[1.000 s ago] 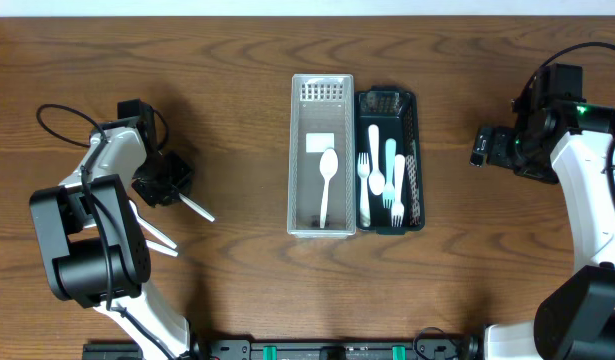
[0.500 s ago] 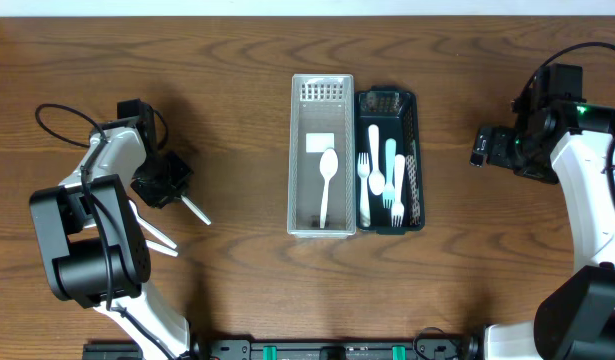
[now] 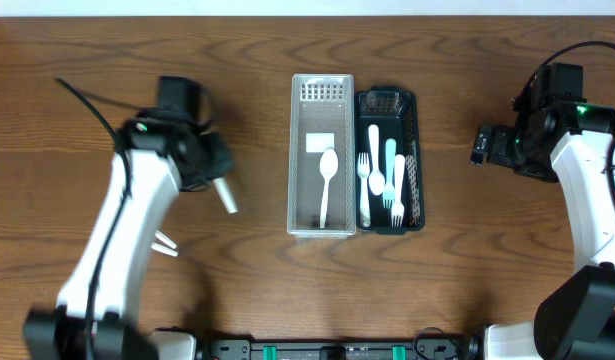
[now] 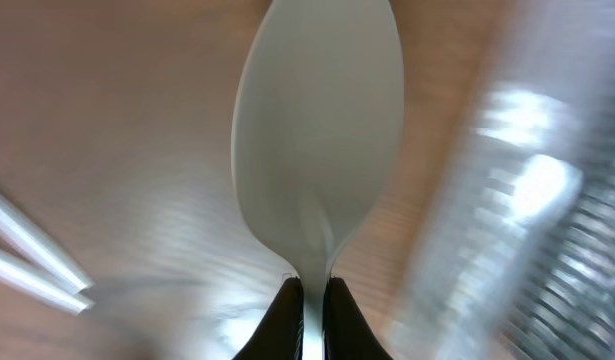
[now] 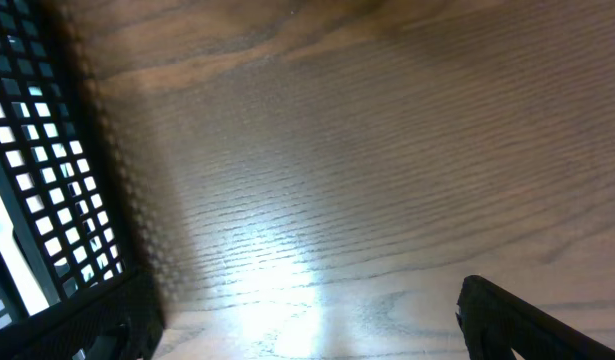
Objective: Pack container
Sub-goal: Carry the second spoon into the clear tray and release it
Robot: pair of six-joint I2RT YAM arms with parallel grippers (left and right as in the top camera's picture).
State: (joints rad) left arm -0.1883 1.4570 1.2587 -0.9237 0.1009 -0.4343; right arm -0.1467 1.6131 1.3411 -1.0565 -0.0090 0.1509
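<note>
My left gripper (image 3: 215, 178) is shut on a white plastic spoon (image 3: 227, 195), held above the table just left of the clear container (image 3: 297, 150). In the left wrist view the spoon bowl (image 4: 319, 140) fills the frame, its neck pinched between my black fingers (image 4: 312, 315). The clear container holds one white spoon (image 3: 327, 185). The black mesh container (image 3: 415, 160) beside it holds several white forks and a spoon (image 3: 381, 175). My right gripper (image 3: 479, 146) is open and empty, right of the black container; its mesh wall shows in the right wrist view (image 5: 47, 190).
Two white utensils (image 3: 165, 243) lie on the wooden table at the lower left, also blurred in the left wrist view (image 4: 32, 260). The two containers stand side by side at the table's middle.
My left arm has lifted and swung right with the spoon, from the table's left side to just beside the clear container. The right arm has not moved.
</note>
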